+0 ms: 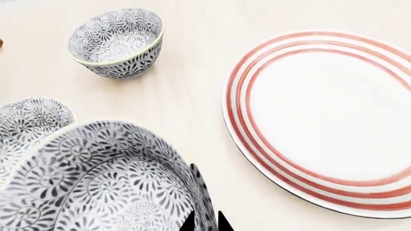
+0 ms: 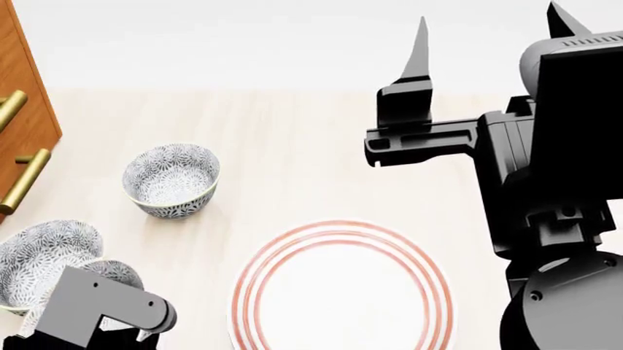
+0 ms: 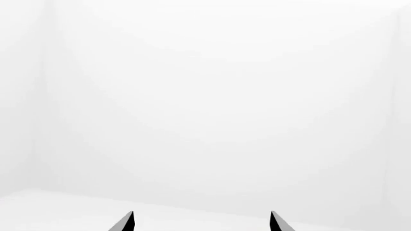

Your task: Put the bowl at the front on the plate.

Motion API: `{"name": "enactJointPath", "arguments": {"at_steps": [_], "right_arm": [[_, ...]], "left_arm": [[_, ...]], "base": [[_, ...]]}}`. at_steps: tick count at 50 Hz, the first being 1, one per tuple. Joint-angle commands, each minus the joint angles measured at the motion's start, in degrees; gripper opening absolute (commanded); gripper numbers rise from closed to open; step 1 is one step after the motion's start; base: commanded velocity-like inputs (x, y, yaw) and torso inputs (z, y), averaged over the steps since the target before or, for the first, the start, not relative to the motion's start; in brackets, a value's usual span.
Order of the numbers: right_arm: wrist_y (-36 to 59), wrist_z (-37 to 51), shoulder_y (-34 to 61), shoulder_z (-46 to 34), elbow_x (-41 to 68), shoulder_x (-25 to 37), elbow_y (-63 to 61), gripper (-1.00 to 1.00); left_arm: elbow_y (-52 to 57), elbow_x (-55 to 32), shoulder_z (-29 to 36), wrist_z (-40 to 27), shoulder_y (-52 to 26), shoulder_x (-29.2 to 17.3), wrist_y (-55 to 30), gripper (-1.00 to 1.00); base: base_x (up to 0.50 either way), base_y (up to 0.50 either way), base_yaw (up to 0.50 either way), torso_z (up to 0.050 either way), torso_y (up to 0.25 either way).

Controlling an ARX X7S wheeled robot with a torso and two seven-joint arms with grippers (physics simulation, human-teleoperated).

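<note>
In the left wrist view, the bowl [image 1: 96, 180] is seen clamped at its rim between the fingertips of the left gripper [image 1: 204, 222], just beside the plate [image 1: 324, 120]. In the head view, the bowl is seen at the table's [image 2: 322, 153] front-left corner. In the right wrist view, the right gripper [image 3: 201, 222] is seen spread apart, holding nothing.

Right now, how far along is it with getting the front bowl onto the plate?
Early to midway. The left gripper is at the rim of the front bowl, one tip on each side of the wall, though a firm hold can't be confirmed. The plate is bare. The right gripper is raised, jaws open. Left: carry the bowl over and set it down.
</note>
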Motion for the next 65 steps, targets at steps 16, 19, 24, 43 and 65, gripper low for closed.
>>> {"name": "enactJointPath", "arguments": {"at_steps": [16,19,24,43,65], "right_arm": [[-1.1,0.2,-0.1,-0.4,-0.3,0.3,0.4,1.00],[-0.8,0.4,0.1,-0.4,-0.1,0.4,0.1,1.00],[-0.6,0.6,0.5,0.0,0.3,0.4,-0.1,1.00],[-1.1,0.3,1.0,-0.5,0.5,0.7,0.0,1.00],[-3.0,-0.4,0.6,-1.8,-0.1,0.4,1.0,1.00]], "left_arm": [[2.4,3.9,1.0,2.5,-1.5,-0.4,2.6,-1.00],[2.7,4.0,1.0,2.4,-1.9,-0.4,2.6,-1.00],[3.4,4.9,1.3,2.0,-2.8,-0.6,2.6,-1.00],[4.6,5.2,2.2,2.7,-6.3,-0.3,2.1,-1.00],[3.5,7.5,3.2,6.2,-10.8,-0.3,2.8,-1.00]], "base": [[0.00,0.00,0.00,0.000,0.000],[0.00,0.00,0.00,0.000,0.000],[0.00,0.00,0.00,0.000,0.000],[0.00,0.00,0.00,0.000,0.001],[0.00,0.00,0.00,0.000,0.000]]}}
